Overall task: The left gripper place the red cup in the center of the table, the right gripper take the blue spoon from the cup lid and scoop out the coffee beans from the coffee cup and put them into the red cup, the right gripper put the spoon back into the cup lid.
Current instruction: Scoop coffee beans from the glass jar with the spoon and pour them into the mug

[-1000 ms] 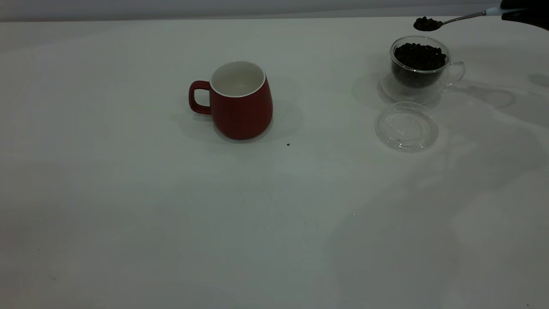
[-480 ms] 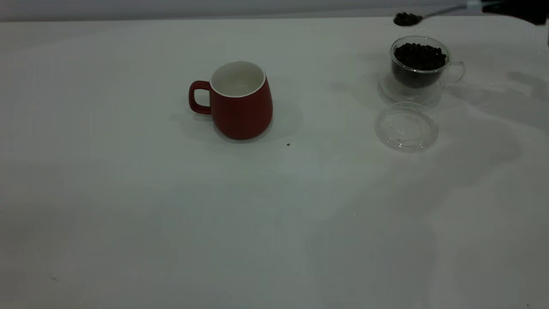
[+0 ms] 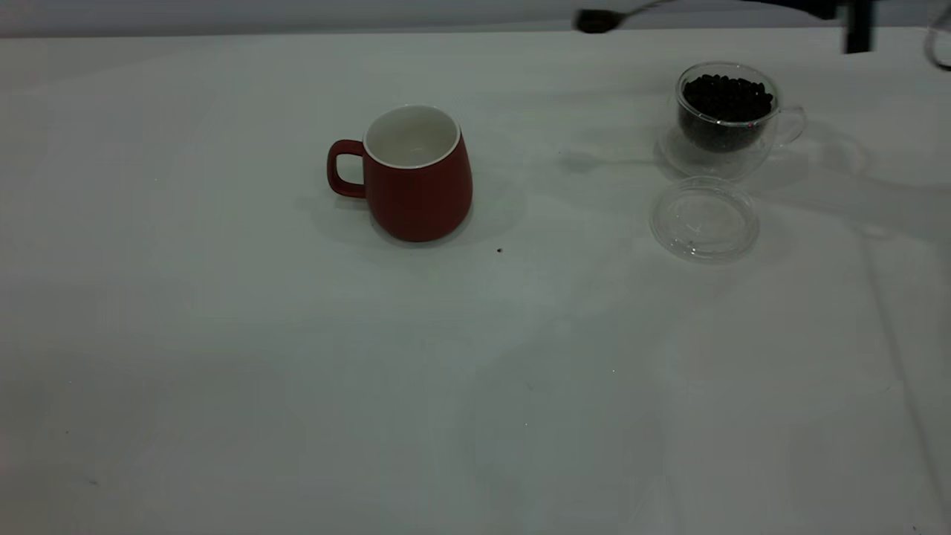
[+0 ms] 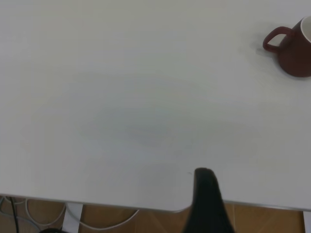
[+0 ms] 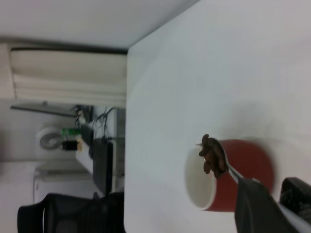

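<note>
While the right hand (image 5: 262,204), mostly cut off, grips the spoon (image 3: 605,18) of beans (image 5: 212,154), the left hand holds nothing; the cup (image 3: 412,172) stands mid-table (image 3: 297,371).

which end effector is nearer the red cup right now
Right. The right end effector carries the spoon of beans close to the red cup. The left end effector is back at the table edge.

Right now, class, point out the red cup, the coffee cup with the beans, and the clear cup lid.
red cup (image 3: 420,197), exterior view, on its red outer wall.
coffee cup (image 3: 791,125), exterior view, on its glass handle.
cup lid (image 3: 703,219), exterior view, on its flat middle.
</note>
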You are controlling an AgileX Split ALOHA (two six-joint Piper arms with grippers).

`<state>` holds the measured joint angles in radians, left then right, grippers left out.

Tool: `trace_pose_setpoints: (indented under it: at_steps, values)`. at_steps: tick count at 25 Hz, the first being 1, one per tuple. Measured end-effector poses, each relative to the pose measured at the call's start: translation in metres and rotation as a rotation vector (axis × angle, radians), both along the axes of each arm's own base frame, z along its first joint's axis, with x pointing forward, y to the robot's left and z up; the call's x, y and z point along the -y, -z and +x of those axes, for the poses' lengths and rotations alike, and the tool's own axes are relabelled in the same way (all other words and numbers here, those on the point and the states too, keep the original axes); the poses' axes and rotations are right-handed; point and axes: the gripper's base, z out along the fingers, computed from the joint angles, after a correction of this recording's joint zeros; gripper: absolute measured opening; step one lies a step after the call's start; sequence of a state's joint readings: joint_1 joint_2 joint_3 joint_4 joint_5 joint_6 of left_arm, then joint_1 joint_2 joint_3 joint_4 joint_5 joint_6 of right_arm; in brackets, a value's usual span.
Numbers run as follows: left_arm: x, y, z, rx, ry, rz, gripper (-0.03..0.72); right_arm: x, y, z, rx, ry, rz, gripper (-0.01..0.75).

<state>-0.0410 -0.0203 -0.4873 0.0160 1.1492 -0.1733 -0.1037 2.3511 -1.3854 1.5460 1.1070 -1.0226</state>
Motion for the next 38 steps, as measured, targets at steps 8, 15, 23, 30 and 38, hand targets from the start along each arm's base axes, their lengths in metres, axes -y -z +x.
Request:
trace_pose_setpoints:
  at_steps: [8, 15, 23, 30, 38]
  values:
    - [0.0, 0.0, 0.0, 0.0, 0.0, 0.0, 0.587, -0.081, 0.003, -0.008, -0.003, -0.103, -0.04, 0.103]
    - [0.0, 0.0, 0.0, 0.0, 0.0, 0.0, 0.587, -0.128, 0.039, -0.02, -0.05, -0.119, -0.072, 0.103]
    - [0.0, 0.0, 0.0, 0.0, -0.001, -0.001, 0.587, -0.134, 0.06, -0.02, 0.047, -0.115, -0.144, 0.103]
    - [0.0, 0.0, 0.0, 0.0, -0.001, -0.001, 0.587, -0.134, 0.054, -0.018, 0.226, -0.19, -0.215, 0.103]
    - [0.0, 0.0, 0.0, 0.0, -0.001, -0.001, 0.587, -0.131, 0.014, -0.013, 0.398, -0.255, -0.349, 0.103]
